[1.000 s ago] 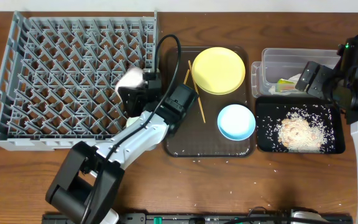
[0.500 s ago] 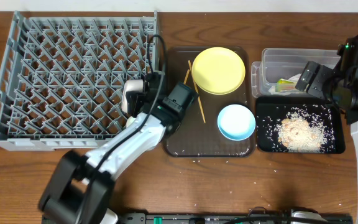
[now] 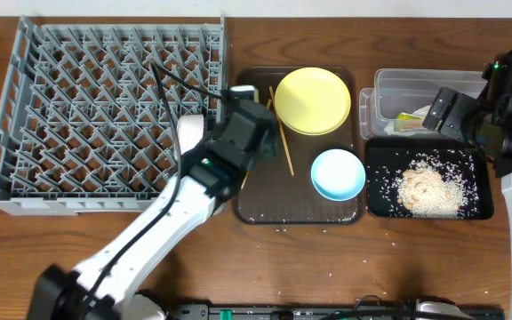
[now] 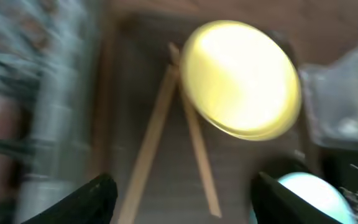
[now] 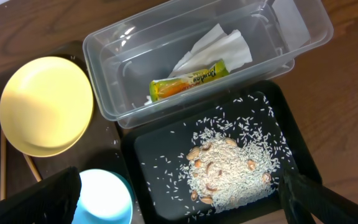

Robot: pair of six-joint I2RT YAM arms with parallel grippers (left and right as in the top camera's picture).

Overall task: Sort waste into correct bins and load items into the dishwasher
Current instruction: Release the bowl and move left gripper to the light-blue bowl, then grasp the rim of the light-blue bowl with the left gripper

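**A:** What is the left arm (image 3: 172, 209) going for, do you reckon?

**B:** I'm guessing the chopsticks (image 3: 282, 133). The left jaws are hanging partly open with nothing between them, over the left part of the dark brown serving tray (image 3: 265, 203), just beside the dish rack (image 3: 96, 107). The sticks are lying flat on that tray, meeting at one end beside the yellow plate (image 3: 312, 100).

**A:** How should it be taking them?

**B:** Thin sticks lying flat are giving the jaws little to bite on. I'd be closing across both near where they're meeting, low to the tray, and watching that neither is rolling free. In the rack they could be slipping through the lattice, so I'd be laying them across it.

**A:** What is each camera giving us?

**B:** The overhead is laying out the bench (image 3: 398, 267): rack, serving tray with the light blue bowl (image 3: 338, 173), then the clear tub (image 3: 416, 84) and the black tray (image 3: 478, 209). The left wrist view is blurring badly. Even so it is showing both sticks as a V, which the arm is partly covering from above.

Only the right wrist view is showing the bins' contents sharply. The green-and-yellow wrapper (image 5: 191, 79) is lying against the paper scrap (image 5: 219, 46) in the tub, and the rice (image 5: 229, 165) is heaping in the black tray. The right jaws are gaping wide and empty above the bins.
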